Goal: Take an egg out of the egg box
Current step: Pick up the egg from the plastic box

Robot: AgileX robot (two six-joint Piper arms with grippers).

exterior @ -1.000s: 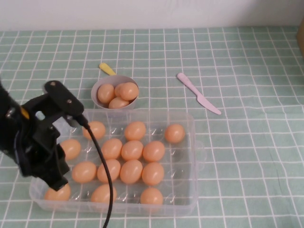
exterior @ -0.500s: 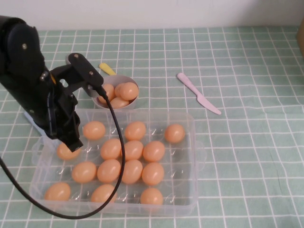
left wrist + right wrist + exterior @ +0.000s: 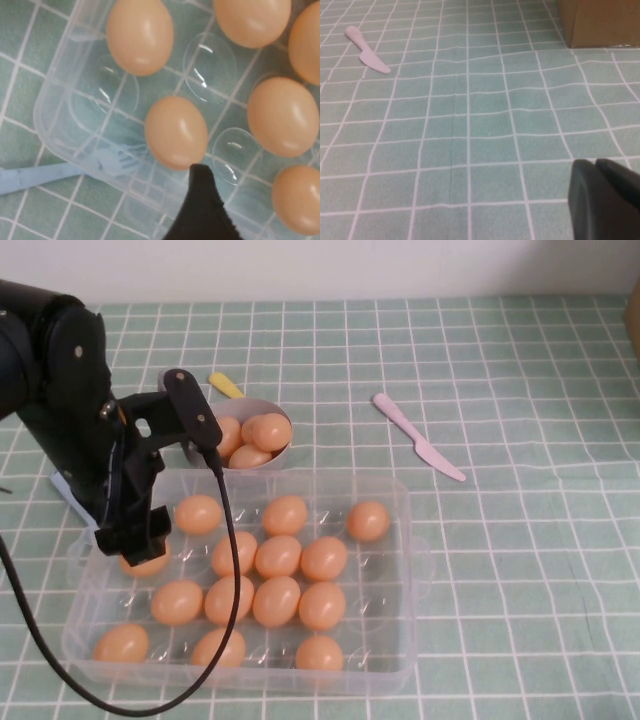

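Clearly early stage: no egg looks lifted out of the egg box (image 3: 400, 585) at this moment.
Left gripper (image 3: 135, 540): low over the box's left side, right above the egg (image 3: 148, 562) in the second row from the far wall, which still sits in its dimple.
Left grip state: only one dark fingertip (image 3: 200, 200) shows in the left wrist view, just beside that egg (image 3: 176, 131); whether the fingers are wide or narrow, I cannot tell.
Right gripper (image 3: 605, 200): off the high view, parked over bare checked cloth (image 3: 470, 125), holding nothing; its fingers are shut.
Grey bowl (image 3: 205, 425): just beyond the box's far wall, four eggs inside.
Nearby: a pink plastic knife (image 3: 417, 436) lies well apart to the right; a blue plastic fork (image 3: 45, 176) lies against the box's left wall.
Remaining, in my judgement: settle the fingers around the egg, close, lift it clear.
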